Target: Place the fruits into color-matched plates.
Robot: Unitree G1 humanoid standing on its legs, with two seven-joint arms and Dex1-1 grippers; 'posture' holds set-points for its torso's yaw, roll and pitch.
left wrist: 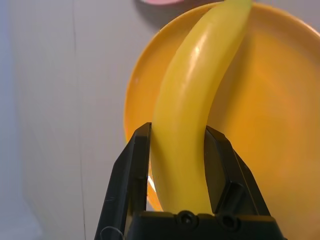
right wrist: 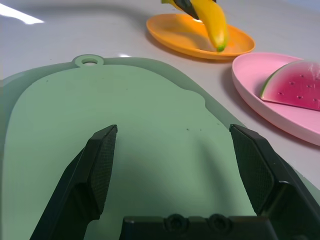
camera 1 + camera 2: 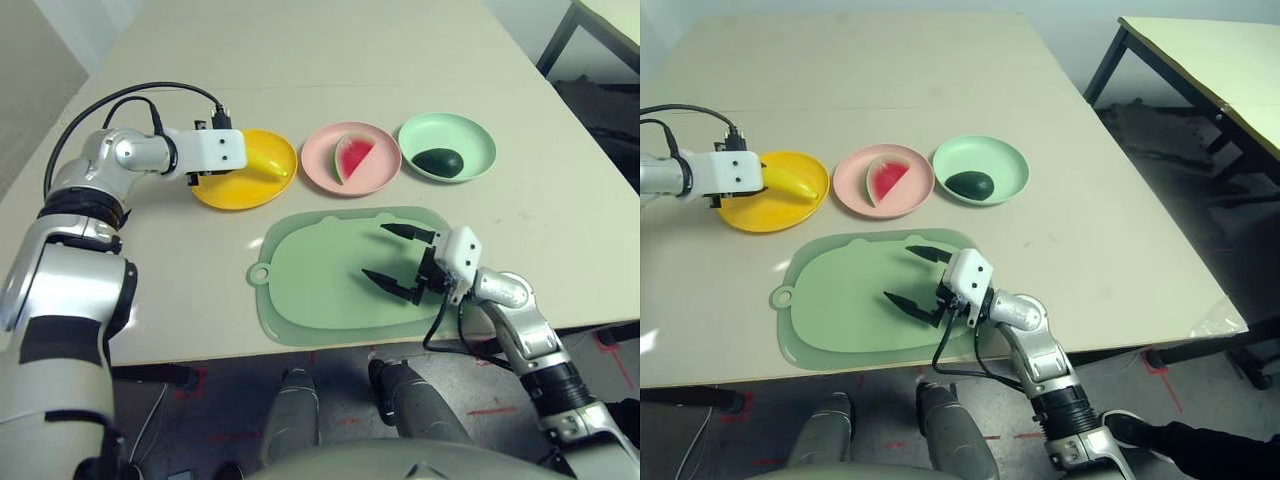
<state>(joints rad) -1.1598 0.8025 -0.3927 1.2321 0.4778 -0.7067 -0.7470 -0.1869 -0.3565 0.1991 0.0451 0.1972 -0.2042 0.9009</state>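
In front of the plates there is a large green mat (image 3: 340,275), flat, with rounded corners and a ring tab; it lies between the robot's body and the plates. The right gripper (image 3: 378,256) is above this mat, its fingers spread and holding nothing. A second table (image 3: 1210,60) stands to the right, and a person's leg (image 3: 1200,450) is seen on the floor near it.

The left gripper (image 1: 177,125) grasps the banana (image 1: 185,110), smooth, curved and shiny, over the round yellow plate (image 3: 243,196). The red watermelon wedge (image 3: 352,157), with green rind, lies on the pink plate (image 3: 318,168). The dark avocado (image 3: 438,162), pear-shaped, lies in the mint green plate (image 3: 476,150). The plates are shallow, with raised rims.
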